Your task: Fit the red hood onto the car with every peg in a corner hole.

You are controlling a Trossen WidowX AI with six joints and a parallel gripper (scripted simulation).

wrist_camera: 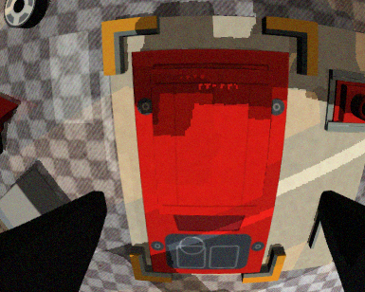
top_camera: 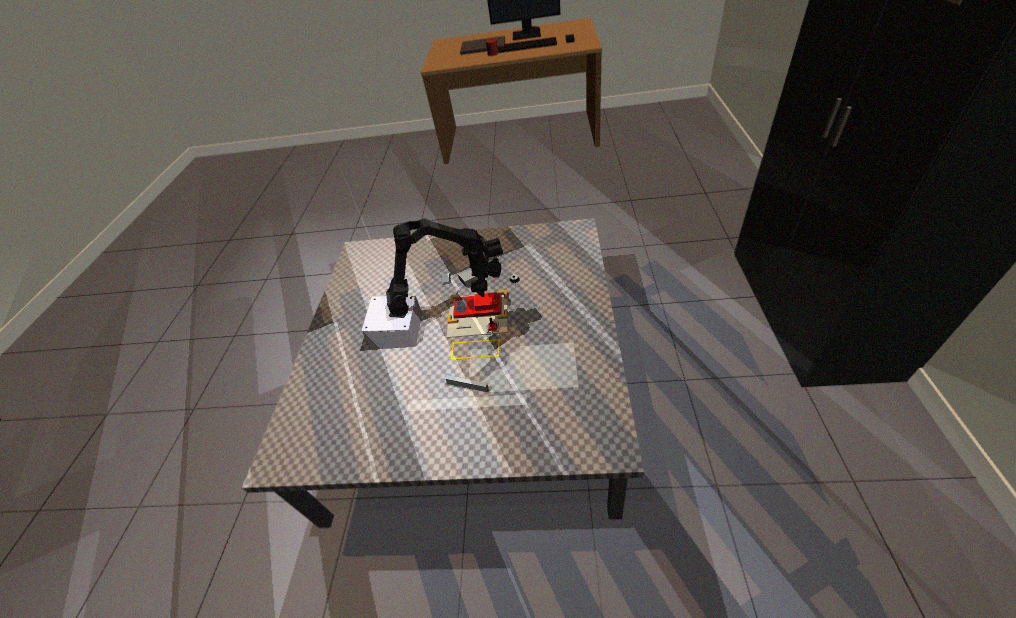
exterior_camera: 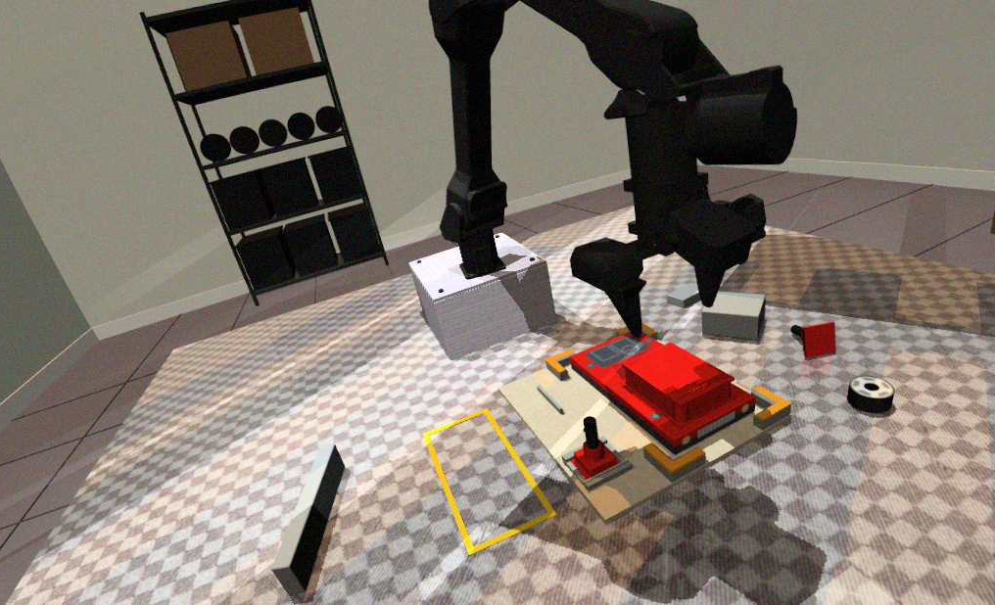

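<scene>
Pincer (exterior_camera: 671, 315): wide open, empty, above the car's rear | hood (exterior_camera: 676, 379): seated on chassis in jig (exterior_camera: 772, 404) on worktop (exterior_camera: 185, 420), apparently flat | done: placement, release | left: withdraw clear without contact.

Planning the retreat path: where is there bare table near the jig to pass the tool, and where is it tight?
Free: inside the yellow outlined rectangle, between the grey bar and the beige jig board. Crowded: behind the red toy car, where the open tool hangs by the grey block, red flag piece and black wheel.
</scene>
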